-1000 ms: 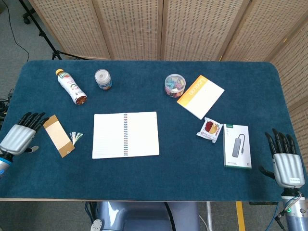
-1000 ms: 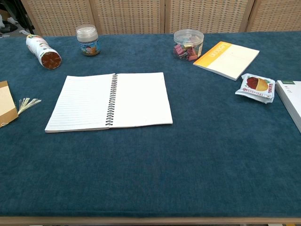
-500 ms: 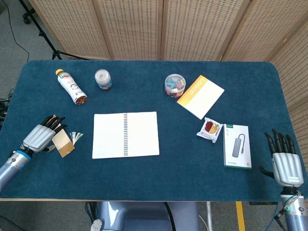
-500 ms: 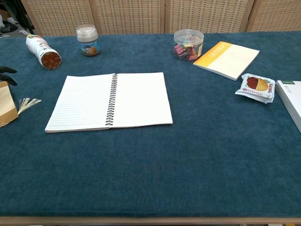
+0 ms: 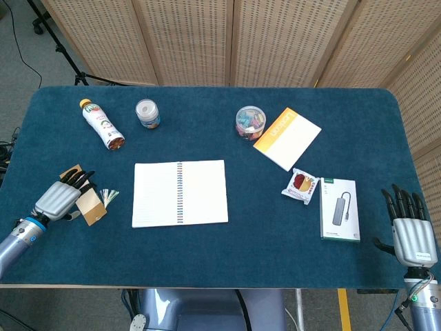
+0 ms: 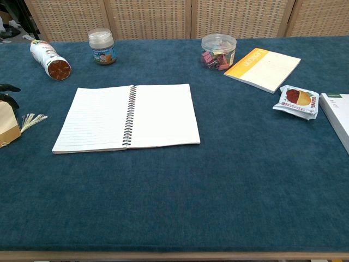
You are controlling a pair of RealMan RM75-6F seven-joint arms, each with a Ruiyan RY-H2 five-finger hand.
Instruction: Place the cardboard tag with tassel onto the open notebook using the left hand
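The brown cardboard tag (image 5: pixel 91 206) lies flat on the blue table near its left edge, with its pale tassel (image 5: pixel 108 196) fanned out towards the open spiral notebook (image 5: pixel 180 193). My left hand (image 5: pixel 60 197) lies palm down over the tag's left part, dark fingers (image 5: pixel 81 181) spread across it. No grip on the tag shows. The chest view shows the tag's edge (image 6: pixel 7 123), the tassel (image 6: pixel 32 119), two dark fingertips (image 6: pixel 7 93) and the notebook (image 6: pixel 128 117). My right hand (image 5: pixel 411 231) hovers open at the table's near right corner.
A toppled bottle (image 5: pixel 102 125) and a small jar (image 5: pixel 147 114) stand behind the tag. A clear tub of clips (image 5: pixel 249 122), an orange-and-white notepad (image 5: pixel 286 138), a snack packet (image 5: pixel 302 185) and a white product box (image 5: pixel 340 209) occupy the right half.
My left hand has moved right from the table's left edge onto the tag, then settled lower. The tag, notebook and right hand have hardly moved.
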